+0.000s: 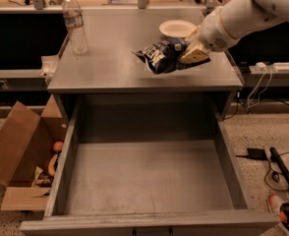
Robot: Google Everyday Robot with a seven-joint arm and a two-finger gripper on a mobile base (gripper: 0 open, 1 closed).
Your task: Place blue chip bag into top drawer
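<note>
No legible text anywhere on my feed. The blue chip bag point(159, 57) has white lettering on its dark-blue foil, but it's crumpled and I can't make out a word or a brand. The water bottle point(75, 24) at the back left of the countertop point(105, 68) has a pale label band round it, and I can't read that either. For reference, the gripper point(191, 54) is at the bag's right end, above the countertop near the front edge, clamped onto the foil.
</note>
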